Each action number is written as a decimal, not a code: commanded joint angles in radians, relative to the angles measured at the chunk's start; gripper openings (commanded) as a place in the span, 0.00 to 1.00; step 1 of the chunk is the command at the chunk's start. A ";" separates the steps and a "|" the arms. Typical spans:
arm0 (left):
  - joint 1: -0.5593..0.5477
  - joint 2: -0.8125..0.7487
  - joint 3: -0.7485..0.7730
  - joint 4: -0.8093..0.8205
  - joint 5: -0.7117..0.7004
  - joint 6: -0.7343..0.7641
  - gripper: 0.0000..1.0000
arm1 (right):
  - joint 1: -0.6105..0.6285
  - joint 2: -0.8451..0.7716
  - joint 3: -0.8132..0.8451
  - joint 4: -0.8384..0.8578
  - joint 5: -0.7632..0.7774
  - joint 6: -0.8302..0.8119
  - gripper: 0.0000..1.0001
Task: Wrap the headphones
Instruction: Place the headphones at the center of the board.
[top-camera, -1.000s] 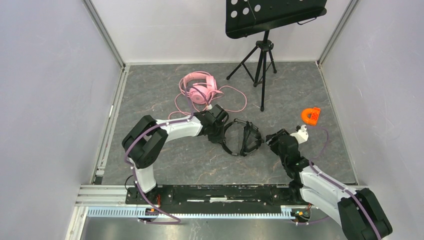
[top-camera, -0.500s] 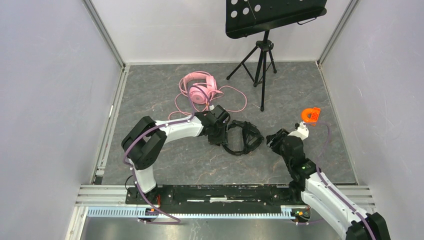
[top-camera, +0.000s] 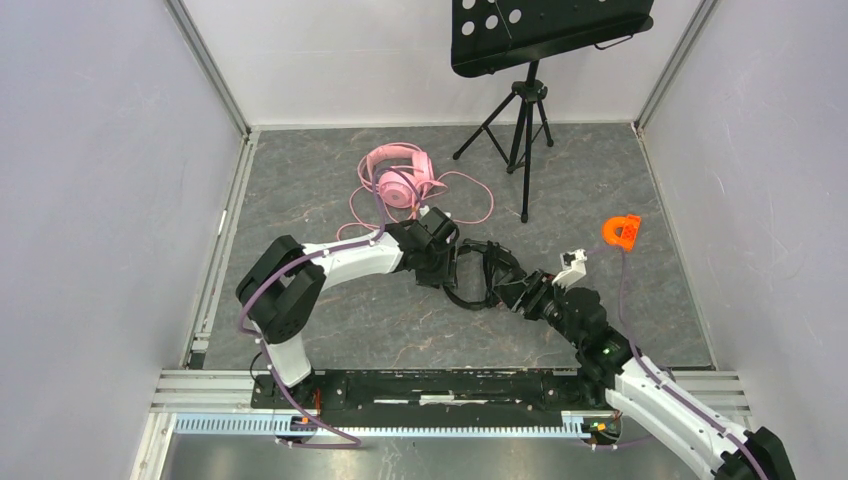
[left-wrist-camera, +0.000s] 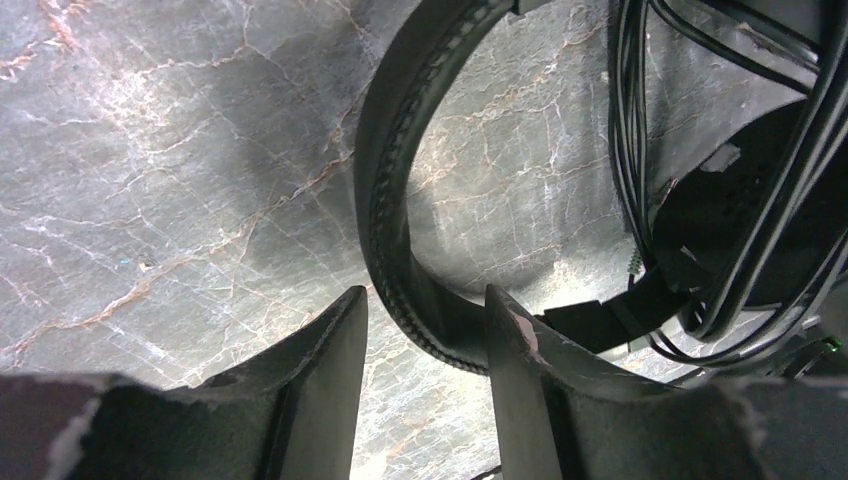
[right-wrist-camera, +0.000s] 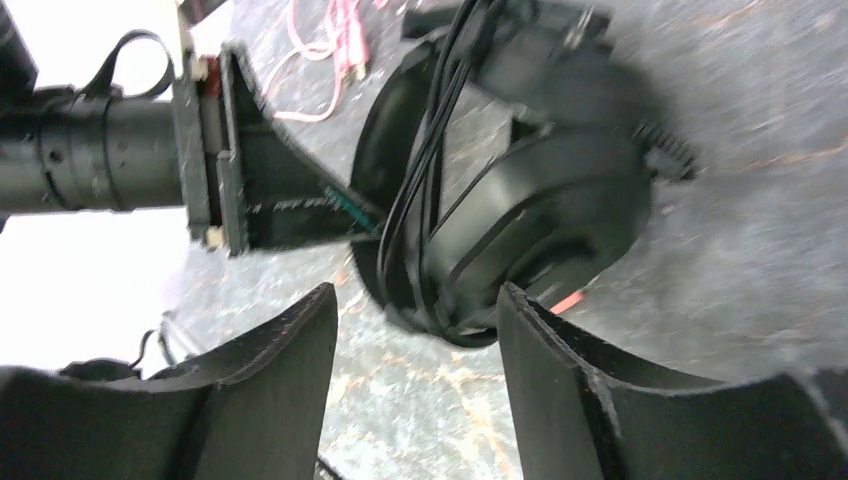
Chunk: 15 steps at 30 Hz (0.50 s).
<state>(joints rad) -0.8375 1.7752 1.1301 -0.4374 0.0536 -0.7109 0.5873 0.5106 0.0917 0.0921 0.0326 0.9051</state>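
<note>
One black headset (top-camera: 495, 268) (thin cable (right-wrist-camera: 428, 130) looped around its earcup).

A black headset (top-camera: 488, 272), pink headset (top-camera: 398, 178), orange piece (top-camera: 621, 231); grey marbled table (top-camera: 300, 190), seemingly rust-veined.

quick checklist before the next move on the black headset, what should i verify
1. left gripper open, headband of the black headset between its fingers: ok
2. right gripper open, earcup just ahead: ok
3. black cable fully wound on the headset: cannot tell
4. pink headset wrapped: not ok, pink cable lies loose on the table
5. orange plastic piece clear of both grippers: ok
</note>
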 joint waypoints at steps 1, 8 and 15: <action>0.000 0.010 0.000 0.055 -0.001 0.045 0.53 | 0.083 -0.023 -0.108 0.185 -0.042 0.197 0.67; 0.000 0.023 -0.002 0.056 0.004 0.057 0.52 | 0.185 -0.036 -0.201 0.223 0.118 0.399 0.74; -0.001 0.027 -0.016 0.065 0.003 0.062 0.53 | 0.226 -0.099 -0.172 -0.012 0.276 0.494 0.75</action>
<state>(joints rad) -0.8375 1.7885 1.1206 -0.4080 0.0544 -0.7010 0.8024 0.4240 0.0128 0.1894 0.1955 1.3098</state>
